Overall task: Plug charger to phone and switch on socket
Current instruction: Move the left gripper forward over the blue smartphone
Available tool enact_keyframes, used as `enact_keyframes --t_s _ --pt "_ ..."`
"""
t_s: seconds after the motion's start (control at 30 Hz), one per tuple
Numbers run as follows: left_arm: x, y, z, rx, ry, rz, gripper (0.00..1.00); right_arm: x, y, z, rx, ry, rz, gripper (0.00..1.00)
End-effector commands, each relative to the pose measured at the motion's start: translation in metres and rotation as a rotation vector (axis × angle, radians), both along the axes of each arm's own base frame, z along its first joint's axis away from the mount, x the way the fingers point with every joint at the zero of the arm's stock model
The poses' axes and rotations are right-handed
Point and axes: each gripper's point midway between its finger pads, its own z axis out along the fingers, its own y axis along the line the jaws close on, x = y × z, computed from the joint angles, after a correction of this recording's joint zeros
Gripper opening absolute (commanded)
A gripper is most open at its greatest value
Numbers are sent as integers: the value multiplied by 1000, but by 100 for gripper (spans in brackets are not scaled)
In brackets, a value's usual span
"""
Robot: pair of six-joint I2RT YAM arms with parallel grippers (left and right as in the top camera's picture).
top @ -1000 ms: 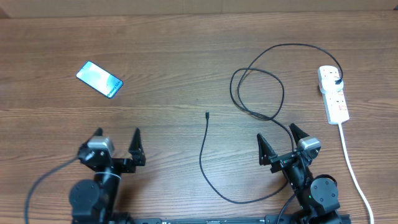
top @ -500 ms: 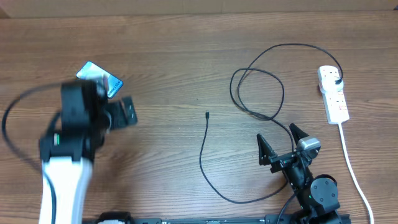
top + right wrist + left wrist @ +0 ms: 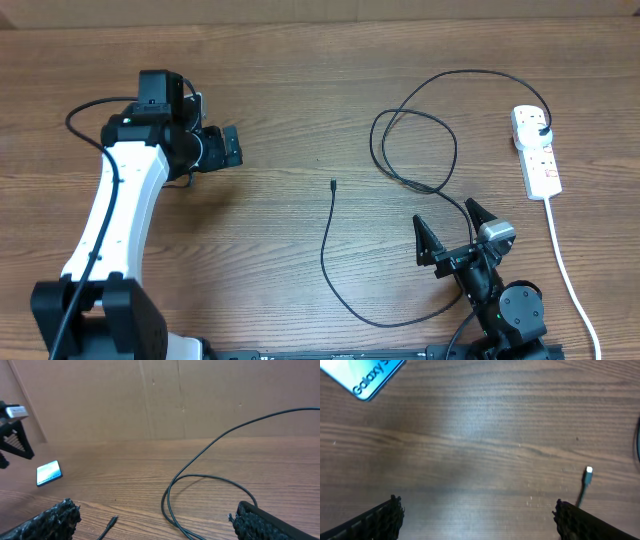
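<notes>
The phone (image 3: 367,377) lies lit blue-cyan at the top left corner of the left wrist view, and it also shows small and far off as the phone (image 3: 49,473). In the overhead view my left arm covers it. My left gripper (image 3: 208,142) hovers open just right of it, and between the fingers of that gripper (image 3: 476,505) is only bare wood. The charger cable (image 3: 327,240) loops over the table, its connector tip (image 3: 333,183) lying free and its plug (image 3: 541,131) seated in the socket (image 3: 541,170). My right gripper (image 3: 444,214) stands open near the cable's loops, holding nothing.
The socket's thick white lead (image 3: 568,270) runs down to the front right edge. A brown cardboard wall (image 3: 160,400) closes off the table's far side. The cable loop (image 3: 210,477) and the connector tip (image 3: 111,522) lie ahead of my right gripper (image 3: 155,507).
My left arm has swung from the front edge out to the far left, over the phone. The right arm, cable and socket have not moved.
</notes>
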Motion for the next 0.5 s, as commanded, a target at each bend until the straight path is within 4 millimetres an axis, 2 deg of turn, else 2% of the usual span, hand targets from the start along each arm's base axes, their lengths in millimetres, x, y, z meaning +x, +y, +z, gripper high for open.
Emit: enact_keyframes --t_s 0.0,0.07,0.17,0.37,0.47 --pt "12 14 3 36 -22 109 100 0 -1 -2 -3 -4 -5 100" --pt "14 31 3 81 -22 266 100 0 -1 -2 -3 -4 -5 100" --pt "22 41 9 102 -45 373 100 0 -1 -2 -3 -4 -5 100" --pt "52 63 34 155 -68 490 100 0 -1 -2 -3 -4 -5 100" --pt "70 72 38 159 -53 507 100 0 -1 -2 -3 -4 -5 100"
